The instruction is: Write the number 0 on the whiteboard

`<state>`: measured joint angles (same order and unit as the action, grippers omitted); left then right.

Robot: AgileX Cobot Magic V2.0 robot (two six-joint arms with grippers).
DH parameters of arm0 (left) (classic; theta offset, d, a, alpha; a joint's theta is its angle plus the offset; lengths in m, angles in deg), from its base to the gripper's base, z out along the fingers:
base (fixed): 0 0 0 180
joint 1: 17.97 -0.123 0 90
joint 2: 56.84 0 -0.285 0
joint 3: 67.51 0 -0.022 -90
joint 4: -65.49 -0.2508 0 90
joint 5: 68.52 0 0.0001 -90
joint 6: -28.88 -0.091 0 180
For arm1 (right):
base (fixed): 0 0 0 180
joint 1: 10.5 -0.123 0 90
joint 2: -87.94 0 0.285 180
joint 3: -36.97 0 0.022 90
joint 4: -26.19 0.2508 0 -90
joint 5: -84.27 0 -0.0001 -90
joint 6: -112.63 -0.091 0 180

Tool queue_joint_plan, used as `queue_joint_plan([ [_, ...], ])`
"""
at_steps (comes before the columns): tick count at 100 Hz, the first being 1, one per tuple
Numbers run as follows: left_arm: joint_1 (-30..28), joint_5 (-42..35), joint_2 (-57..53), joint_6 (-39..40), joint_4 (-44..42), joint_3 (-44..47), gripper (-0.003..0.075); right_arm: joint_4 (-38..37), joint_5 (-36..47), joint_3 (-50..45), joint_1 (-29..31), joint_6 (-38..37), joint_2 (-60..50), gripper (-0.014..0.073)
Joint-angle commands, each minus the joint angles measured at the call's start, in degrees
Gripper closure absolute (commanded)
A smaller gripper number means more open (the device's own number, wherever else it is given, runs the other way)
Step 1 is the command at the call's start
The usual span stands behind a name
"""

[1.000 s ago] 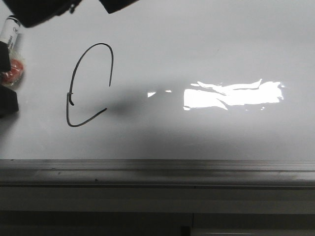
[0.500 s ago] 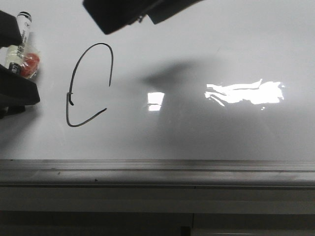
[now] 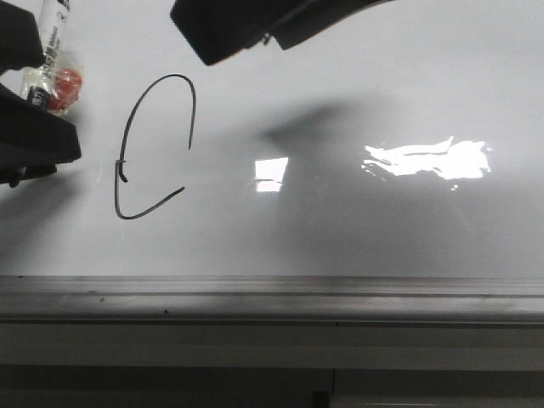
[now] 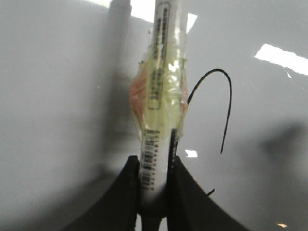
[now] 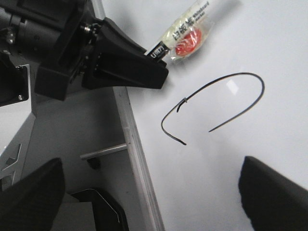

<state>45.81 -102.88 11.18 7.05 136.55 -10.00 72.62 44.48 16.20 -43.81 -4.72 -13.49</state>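
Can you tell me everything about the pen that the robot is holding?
The pen is a white marker with black print and a barcode on its barrel. Yellowish clear tape wraps its middle, with a red-orange lump under it. The left hand clamps its lower end between two black fingers. It is beside the drawn 0 on the whiteboard. Its tip is out of view.

Both grippers were made of matte black plastic: the left gripper [image 4: 155,192] had curved, tapered fingers, and the right gripper [image 5: 154,192] had smooth, tapered fingers.
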Motion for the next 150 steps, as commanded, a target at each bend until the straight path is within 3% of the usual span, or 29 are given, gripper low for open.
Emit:
queue_joint_plan([
  [1,0.1,-3.0,0.4,-0.6,-4.6,-1.2,0.0731,1.8,1.1,2.0,0.3,0.1,-1.3,-0.0049],
  [10,0.1,-3.8,2.2,-0.6,-5.8,-1.2,0.0661,2.1,0.7,2.0,0.3,0.1,-1.3,-0.0049],
  [32,0.1,-8.2,5.3,2.3,-5.5,-1.3,0.033,2.2,-0.2,2.0,0.3,0.1,-1.3,-0.0049],
  [39,0.1,-8.9,5.3,2.3,-5.7,-1.3,0.0276,2.2,0.0,2.0,0.3,0.1,-1.3,-0.0049],
  [63,0.1,-8.6,4.2,2.0,-5.7,-1.3,0.0274,2.2,0.7,2.0,0.3,0.1,-1.3,-0.0049],
  [92,0.5,-5.4,-5.3,-4.7,-6.2,-1.2,0.0275,2.2,-0.8,2.1,0.3,0.1,-1.4,-0.0049],
  [101,1.6,-2.7,-10.6,-7.9,-7.4,-1.2,0.0293,2.2,-2.0,2.2,0.3,0.1,-2.9,-0.0049],
  [108,2.7,-1.0,-14.8,-10.0,-7.4,-1.2,0.0354,1.1,-1.2,2.2,0.3,0.1,-4.7,-0.0049],
  [115,3.5,0.3,-18.9,-10.9,-7.4,-1.2,0.0489,-1.3,0.2,2.2,0.4,0.1,-7.0,-0.0049],
  [124,4.3,0.5,-24.5,-15.6,-8.0,-1.2,0.0743,-4.5,-0.2,2.2,1.7,-1.0,-10.3,-0.0048],
  [127,4.6,0.5,-26.0,-18.2,-8.9,-1.2,0.0737,-5.5,-1.0,2.2,2.2,-2.1,-11.7,-0.0038],
  [137,4.9,0.7,-31.4,-25.7,-10.9,-1.2,0.074,-7.8,-4.8,2.2,4.4,-3.2,-15.5,0.0123],
  [150,4.9,0.7,-37.6,-40.3,-10.8,-1.2,0.074,-10.7,-12.4,2.2,7.6,-6.9,-20.2,0.0629],
])
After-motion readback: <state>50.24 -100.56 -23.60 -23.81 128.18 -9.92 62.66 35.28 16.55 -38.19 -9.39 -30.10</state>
